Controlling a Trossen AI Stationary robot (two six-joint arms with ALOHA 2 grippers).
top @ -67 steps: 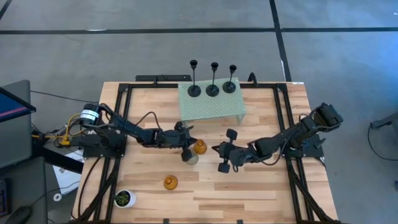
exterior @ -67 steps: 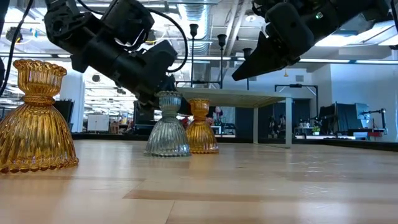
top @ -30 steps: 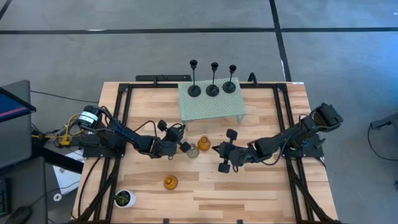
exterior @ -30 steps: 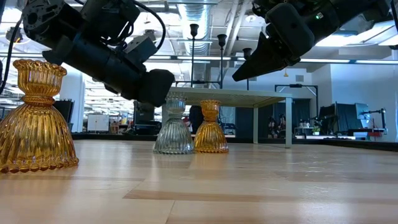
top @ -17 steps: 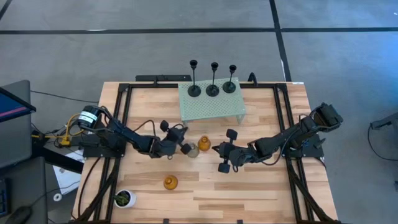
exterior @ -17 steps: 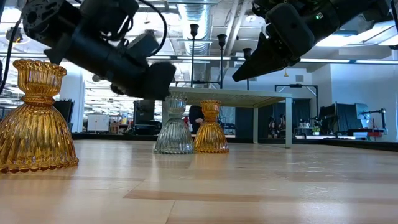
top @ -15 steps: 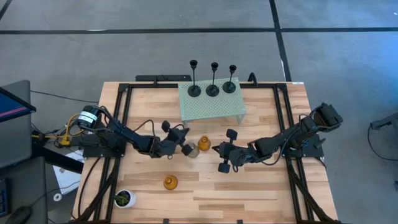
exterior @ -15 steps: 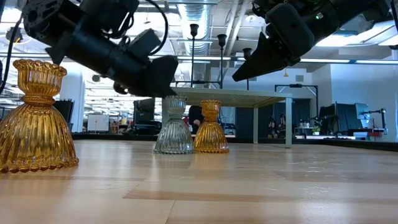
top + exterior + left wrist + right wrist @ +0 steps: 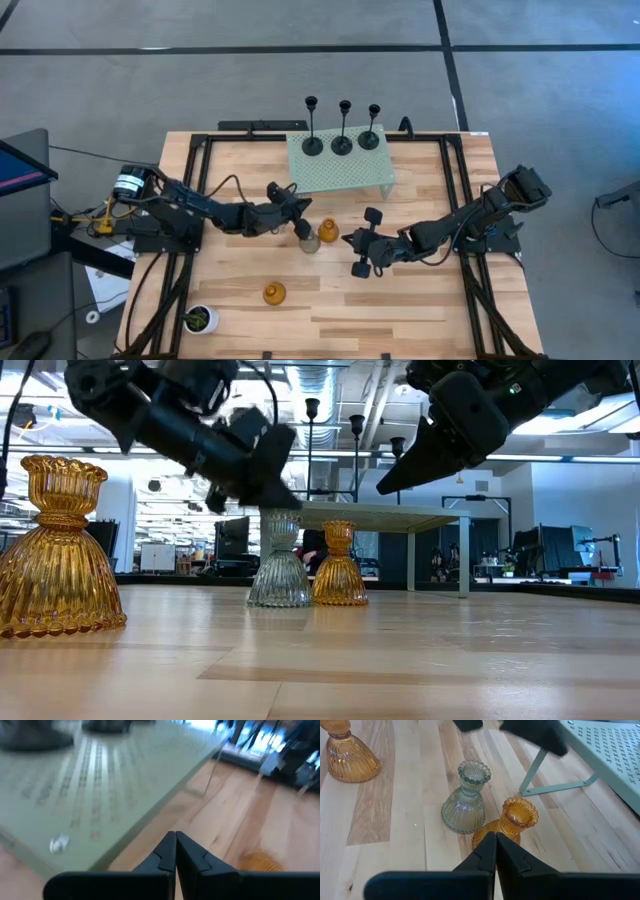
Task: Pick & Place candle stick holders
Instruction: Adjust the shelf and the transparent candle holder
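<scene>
Nearest the low camera, at the bench's (image 9: 400, 300) front edge: one amber holder (image 9: 58, 550), upright and alone, well apart from both grippers; beside it toward the front left corner in the high view, a small white pot with a green plant (image 9: 199, 319).

At mid-bench: pale grey holder (image 9: 279, 563) and second amber holder (image 9: 338, 567), both upright, standing just beside each other. In the right wrist view, grey holder (image 9: 465, 800) and amber holder (image 9: 512, 820) seen close together; contact between their bases could not be told.

Above the grey holder: left gripper (image 9: 298, 209), fingers together (image 9: 175, 851), clamped on nothing. Positioned over the holder's top in the low view (image 9: 278, 488); contact with it could not be told.

To the right of the pair: right gripper (image 9: 350, 243), raised off the bench, fingers together (image 9: 495, 851) and empty, pointed at the amber holder of the pair. Shown high in the low view (image 9: 400, 470).

Farther back: pale green perforated stand (image 9: 340, 170) on thin legs. On its top, toward the far edge, three black holders in a row, upright on round bases with thin stems: left (image 9: 312, 124), middle (image 9: 343, 127), right (image 9: 371, 124). Their stems were visible in the low view above the stand's top.

Beyond the bench: a room with desks and monitors.
</scene>
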